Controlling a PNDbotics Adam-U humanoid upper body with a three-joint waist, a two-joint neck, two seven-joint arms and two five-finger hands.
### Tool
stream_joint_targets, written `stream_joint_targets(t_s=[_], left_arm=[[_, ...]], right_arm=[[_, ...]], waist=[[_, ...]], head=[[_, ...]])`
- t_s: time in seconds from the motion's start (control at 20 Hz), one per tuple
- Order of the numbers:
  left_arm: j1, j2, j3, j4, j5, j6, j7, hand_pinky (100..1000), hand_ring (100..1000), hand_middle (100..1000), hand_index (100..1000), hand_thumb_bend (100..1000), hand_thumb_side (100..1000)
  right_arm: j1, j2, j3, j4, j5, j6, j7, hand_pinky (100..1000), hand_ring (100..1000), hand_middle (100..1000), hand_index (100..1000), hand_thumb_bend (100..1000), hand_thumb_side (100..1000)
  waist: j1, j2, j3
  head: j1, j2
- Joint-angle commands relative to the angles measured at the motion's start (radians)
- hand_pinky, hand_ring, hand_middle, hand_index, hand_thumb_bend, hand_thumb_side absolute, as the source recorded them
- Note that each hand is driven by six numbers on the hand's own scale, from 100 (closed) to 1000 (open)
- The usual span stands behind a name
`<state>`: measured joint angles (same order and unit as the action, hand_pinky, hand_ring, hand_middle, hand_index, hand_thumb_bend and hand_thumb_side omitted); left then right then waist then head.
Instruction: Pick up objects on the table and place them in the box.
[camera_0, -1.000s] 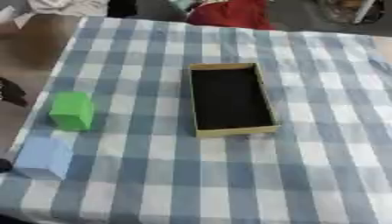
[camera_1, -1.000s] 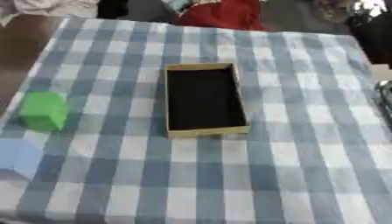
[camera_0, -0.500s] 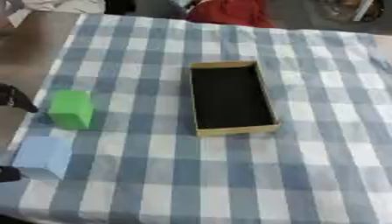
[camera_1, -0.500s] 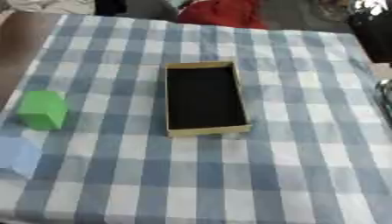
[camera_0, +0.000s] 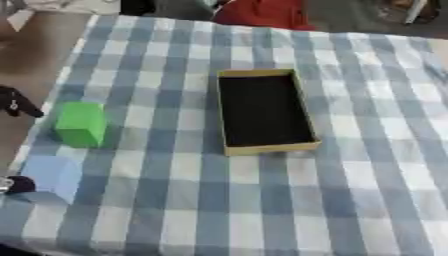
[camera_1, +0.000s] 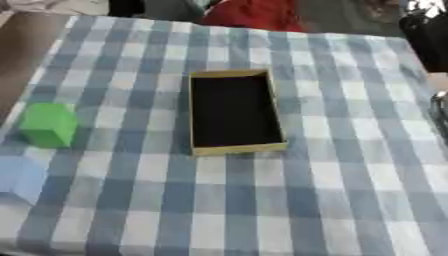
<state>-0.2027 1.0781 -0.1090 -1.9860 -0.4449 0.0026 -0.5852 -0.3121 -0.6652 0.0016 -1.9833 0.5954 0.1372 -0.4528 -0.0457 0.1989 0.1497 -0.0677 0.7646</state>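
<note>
Checked cloth (camera_0: 367, 200) lies open around box (camera_0: 262, 111); green block (camera_0: 81, 124) near left edge.

- Box (camera_0: 264, 111) sits mid tabletop (camera_0: 350, 200), open top, nothing over it.
- Green block (camera_0: 81, 123) and blue block (camera_0: 54, 176) crowd my left edge.

The left hand (camera_0: 17, 101) seems to have edged inward toward the green block (camera_0: 81, 124).
</note>
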Motion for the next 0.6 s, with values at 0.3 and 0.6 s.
stream_joint_targets(t_s=[0.3,0.6], left_arm=[[-0.016,0.017,-0.015,-0.014,-0.005,0.031,-0.032,779,746,788,887,688,509],[-0.016,0.017,-0.022,-0.014,0.035,0.041,-0.088,818,803,818,900,688,526]], right_arm=[[-0.015,-0.019,-0.005,-0.017,-0.008,0.0,0.0,846,832,860,847,100,1000],[-0.017,-0.018,-0.005,-0.017,-0.011,0.001,-0.005,845,830,859,846,100,1000]], waist=[[0.002,-0.005,-0.003],[0.002,0.002,-0.004]], head=[[0.0,0.005],[0.0,0.005]])
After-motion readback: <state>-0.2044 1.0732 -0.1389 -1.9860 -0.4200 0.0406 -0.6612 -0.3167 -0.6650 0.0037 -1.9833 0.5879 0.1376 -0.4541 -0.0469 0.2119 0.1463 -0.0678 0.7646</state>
